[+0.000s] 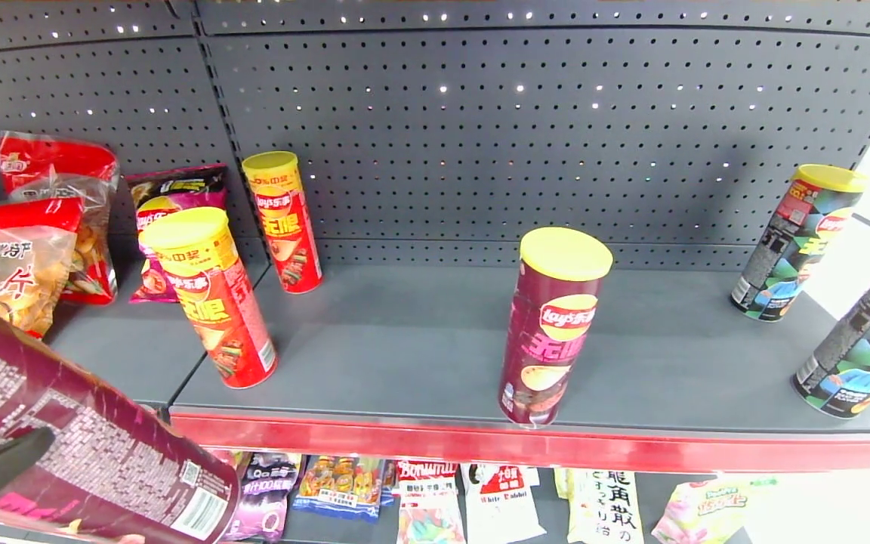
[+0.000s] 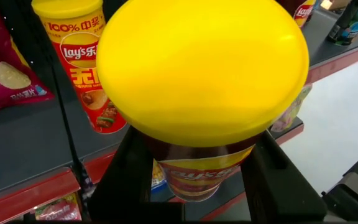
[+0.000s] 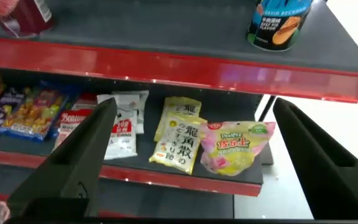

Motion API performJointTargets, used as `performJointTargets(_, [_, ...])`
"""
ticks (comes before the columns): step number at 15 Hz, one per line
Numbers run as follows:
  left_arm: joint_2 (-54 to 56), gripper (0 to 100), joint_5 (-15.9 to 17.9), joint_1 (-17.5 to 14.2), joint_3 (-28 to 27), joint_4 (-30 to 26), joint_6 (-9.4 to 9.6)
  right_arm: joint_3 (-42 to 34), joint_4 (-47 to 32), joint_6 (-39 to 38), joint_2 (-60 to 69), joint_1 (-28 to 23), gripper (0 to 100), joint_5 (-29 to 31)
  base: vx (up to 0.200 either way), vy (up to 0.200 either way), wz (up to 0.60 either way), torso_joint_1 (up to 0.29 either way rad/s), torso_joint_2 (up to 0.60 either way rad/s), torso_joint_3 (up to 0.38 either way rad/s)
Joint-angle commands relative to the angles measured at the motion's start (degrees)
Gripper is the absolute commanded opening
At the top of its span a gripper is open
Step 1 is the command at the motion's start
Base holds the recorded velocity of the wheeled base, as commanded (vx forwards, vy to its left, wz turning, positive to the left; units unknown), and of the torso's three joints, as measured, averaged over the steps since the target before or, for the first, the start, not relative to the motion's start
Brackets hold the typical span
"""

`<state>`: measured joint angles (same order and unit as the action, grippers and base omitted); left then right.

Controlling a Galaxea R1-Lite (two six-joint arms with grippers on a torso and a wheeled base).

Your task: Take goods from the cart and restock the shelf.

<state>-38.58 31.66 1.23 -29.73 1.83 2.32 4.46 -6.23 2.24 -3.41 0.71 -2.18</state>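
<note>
My left gripper (image 1: pixel 4 468) is shut on a maroon chip can (image 1: pixel 95 446) with a yellow lid, held tilted at the lower left, in front of and below the shelf's edge. In the left wrist view the can's lid (image 2: pixel 201 68) is close up, with my left gripper (image 2: pixel 201 183) clamped on the can body and a dark finger (image 2: pixel 126 180) on each side. A matching maroon can (image 1: pixel 552 325) stands near the front of the grey shelf (image 1: pixel 405 340). My right gripper (image 3: pixel 194 107) is open and holds nothing, level with the lower shelf.
Two red cans (image 1: pixel 212 298) (image 1: pixel 284 219) and snack bags (image 1: pixel 35 227) stand on the left of the shelf, two black-and-green cans (image 1: pixel 797 242) (image 1: pixel 865 332) on the right. Bare shelf lies between the red cans and the maroon one. Snack packets (image 3: pixel 179 140) line the lower shelf.
</note>
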Motion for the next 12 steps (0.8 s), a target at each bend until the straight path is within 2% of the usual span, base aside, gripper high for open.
performJointTargets(1, [2.46, 0, -0.02, 0.0, 1.87, -0.07, 0.06, -1.12, 1.22, -0.31, 3.41, -0.53, 100, 2.8, 0.0, 0.0, 0.0, 0.0, 0.0, 0.0])
performJointTargets(2, [2.99, 0, -0.02, 0.0, 1.87, -0.16, -0.03, -2.18, 3.94, -2.24, 3.41, -0.53, 100, 7.9, 0.0, 0.0, 0.0, 0.0, 0.0, 0.0])
performJointTargets(3, [3.6, 0, -0.02, 0.0, 1.96, -0.16, -0.03, -2.53, 4.82, -3.39, 3.41, -0.53, 100, 9.39, 0.0, 0.0, 0.0, 0.0, 0.0, 0.0])
performJointTargets(5, [7.65, 0, -0.11, 0.0, 2.66, -0.69, -0.12, -2.53, 4.91, -2.07, 3.41, -0.53, 100, 7.63, 0.0, 0.0, 0.0, 0.0, 0.0, 0.0])
performJointTargets(7, [11.51, 0, -0.81, -0.09, 4.42, -0.77, -0.91, -3.41, 5.09, -1.72, 3.41, -0.53, 100, 2.36, 0.0, 0.0, 0.0, 0.0, 0.0, 0.0])
performJointTargets(9, [15.03, 0, -4.15, -0.18, 5.56, -1.92, -1.79, -4.37, 6.05, -0.22, 3.41, -0.53, 100, 0.78, 0.0, 0.0, 0.0, 0.0, 0.0, 0.0])
performJointTargets(10, [15.12, 0, -7.05, -0.18, 5.48, -1.83, -2.32, -4.37, 6.05, -1.54, 3.41, -0.53, 100, 0.86, 0.0, 0.0, 0.0, 0.0, 0.0, 0.0])
performJointTargets(12, [15.03, 0, -8.02, -0.18, 5.04, -1.65, -2.67, -4.46, 6.05, -1.72, 3.41, -0.53, 100, 0.95, 0.0, 0.0, 0.0, 0.0, 0.0, 0.0])
